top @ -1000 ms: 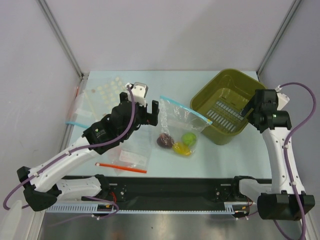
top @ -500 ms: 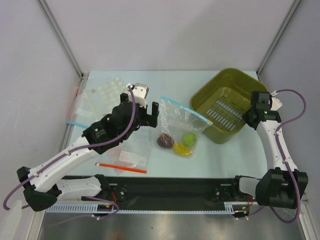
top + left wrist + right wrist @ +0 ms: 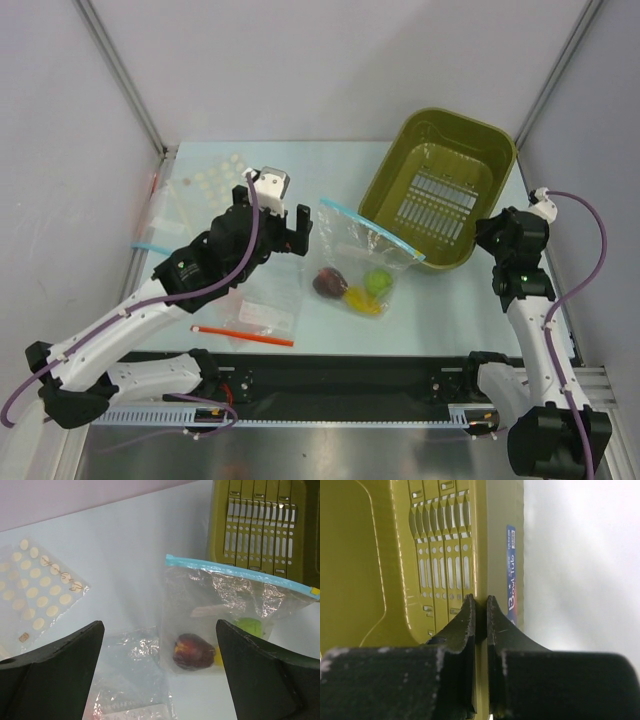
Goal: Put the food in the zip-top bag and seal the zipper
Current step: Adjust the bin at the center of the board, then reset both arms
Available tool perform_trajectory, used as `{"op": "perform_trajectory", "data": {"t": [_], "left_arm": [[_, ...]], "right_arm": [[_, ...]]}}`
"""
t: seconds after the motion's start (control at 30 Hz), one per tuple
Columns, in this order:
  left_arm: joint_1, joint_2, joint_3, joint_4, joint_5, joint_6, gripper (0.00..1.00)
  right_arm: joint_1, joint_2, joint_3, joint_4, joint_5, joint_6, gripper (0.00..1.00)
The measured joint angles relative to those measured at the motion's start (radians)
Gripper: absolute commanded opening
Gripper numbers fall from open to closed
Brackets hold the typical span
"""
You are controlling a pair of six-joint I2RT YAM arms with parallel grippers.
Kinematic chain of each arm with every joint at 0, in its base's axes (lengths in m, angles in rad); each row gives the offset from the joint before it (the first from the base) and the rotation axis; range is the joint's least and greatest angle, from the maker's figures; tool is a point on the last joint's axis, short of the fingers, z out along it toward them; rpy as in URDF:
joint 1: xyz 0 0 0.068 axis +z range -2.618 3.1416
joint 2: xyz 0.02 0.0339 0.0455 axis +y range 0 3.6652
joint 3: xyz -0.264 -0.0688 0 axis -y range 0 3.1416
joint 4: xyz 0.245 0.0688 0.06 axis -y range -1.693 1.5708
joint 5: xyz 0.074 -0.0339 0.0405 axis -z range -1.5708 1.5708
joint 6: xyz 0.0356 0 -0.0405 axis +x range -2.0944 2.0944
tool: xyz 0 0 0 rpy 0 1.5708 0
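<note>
The zip-top bag (image 3: 358, 238) (image 3: 215, 610) lies mid-table with its light blue zipper (image 3: 370, 221) (image 3: 240, 573) along the far edge. The food shows through its near end: a dark red fruit (image 3: 329, 281) (image 3: 194, 651), a green one (image 3: 378, 280) (image 3: 250, 627) and a yellow one (image 3: 362, 298). My left gripper (image 3: 275, 225) (image 3: 159, 630) hovers open just left of the bag, holding nothing. Over on the right, the other gripper (image 3: 487, 232) (image 3: 481, 605) is shut on the side wall of the olive tub (image 3: 440, 190) (image 3: 370, 555), which is tipped up.
A clear bag with white dots (image 3: 215, 182) (image 3: 37, 587) lies at the back left. Another clear bag (image 3: 268, 312) with a red-orange strip (image 3: 245, 337) lies near the front. A short blue strip (image 3: 150, 246) sits at the table's left edge.
My right gripper closed on the tub's wall and tipped the tub up toward the back, while that arm moved a little left. The left arm shifted slightly left, still open.
</note>
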Motion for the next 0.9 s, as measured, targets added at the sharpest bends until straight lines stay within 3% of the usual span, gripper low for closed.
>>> {"op": "perform_trajectory", "data": {"t": [0.23, 0.43, 0.5, 0.53, 0.57, 0.6, 0.67, 0.9], "left_arm": [[0.002, -0.005, -0.002, 0.008, 0.021, 0.002, 1.00], [0.002, -0.005, -0.002, 0.006, 0.031, 0.002, 1.00], [0.002, -0.006, -0.002, 0.002, 0.031, 0.001, 1.00], [0.002, -0.009, -0.002, -0.003, 0.031, 0.001, 1.00], [0.002, -0.013, -0.003, -0.007, 0.031, 0.000, 1.00], [0.002, -0.019, -0.003, -0.011, 0.031, -0.001, 1.00], [0.002, -0.038, -0.008, -0.018, 0.031, -0.007, 1.00], [0.002, -0.111, -0.027, -0.035, 0.028, -0.038, 1.00]], "right_arm": [[0.000, -0.002, 0.000, 0.002, 0.022, -0.006, 0.00], [-0.015, 0.253, 0.248, -0.243, 0.136, 0.047, 0.00], [-0.024, 0.328, 0.302, -0.288, 0.157, 0.070, 0.24], [-0.029, 0.350, 0.312, -0.297, 0.159, 0.081, 0.40], [-0.032, 0.364, 0.317, -0.304, 0.158, 0.098, 0.76], [-0.032, 0.370, 0.319, -0.305, 0.159, 0.113, 0.84], [-0.032, 0.373, 0.335, -0.317, 0.158, 0.129, 0.91], [-0.008, 0.347, 0.467, -0.393, 0.188, 0.129, 0.95]]}}
